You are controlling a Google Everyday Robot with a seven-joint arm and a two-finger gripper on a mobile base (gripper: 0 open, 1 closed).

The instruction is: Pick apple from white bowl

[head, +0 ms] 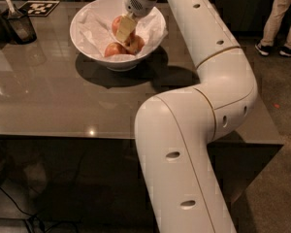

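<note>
The white bowl [87,42], lined with crumpled white paper, stands at the far middle of the grey table. My gripper [122,31] reaches down into it from the right. Its pale fingers [126,27] are shut on the red-orange apple [116,24], which still lies in the bowl. Two other apples lie in the bowl, one at the front [113,49] and one to the right [136,43], partly hidden by the fingers. No sticker shows on the held apple.
A dark container with a utensil [14,25] stands at the table's far left, with a black-and-white tag [39,7] behind it. My white arm [203,106] bends over the table's right side. A person's legs [281,18] stand at the far right.
</note>
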